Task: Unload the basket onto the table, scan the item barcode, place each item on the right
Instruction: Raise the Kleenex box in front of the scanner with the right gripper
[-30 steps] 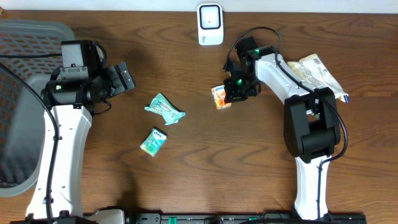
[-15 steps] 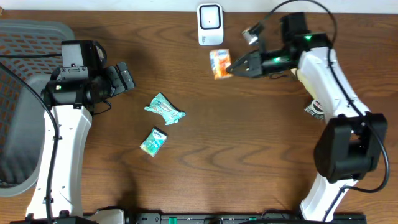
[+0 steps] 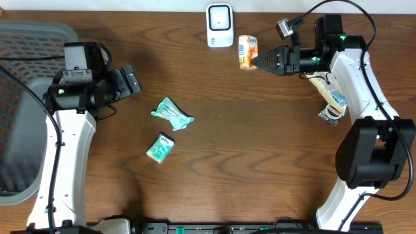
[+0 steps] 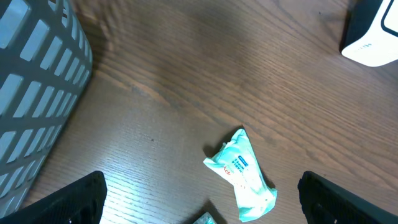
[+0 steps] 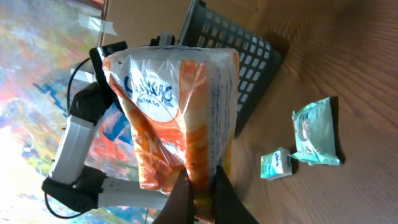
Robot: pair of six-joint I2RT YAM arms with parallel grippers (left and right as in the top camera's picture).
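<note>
My right gripper [image 3: 255, 62] is shut on the lower end of an orange-and-white snack packet [image 3: 247, 51], holding it in the air just right of the white barcode scanner [image 3: 220, 25] at the table's back edge. The right wrist view shows that packet [image 5: 180, 106] upright, with the fingertips [image 5: 200, 196] pinching its bottom seam. At the left my other gripper [image 3: 132, 80] stands open and holds nothing. Its two fingers sit wide apart at the bottom corners of the left wrist view [image 4: 202, 211], above the wood.
Two teal packets [image 3: 172, 114] [image 3: 160, 147] lie on the table left of centre; both show in the left wrist view [image 4: 244, 174], one only in part. A grey basket [image 3: 26, 52] stands at the far left. More packets [image 3: 333, 99] lie under the right arm. The scanner's corner [image 4: 373, 37] is visible.
The right arm has lifted the orange packet from the table's middle and carried it back and right, beside the scanner. The left arm has not moved.
</note>
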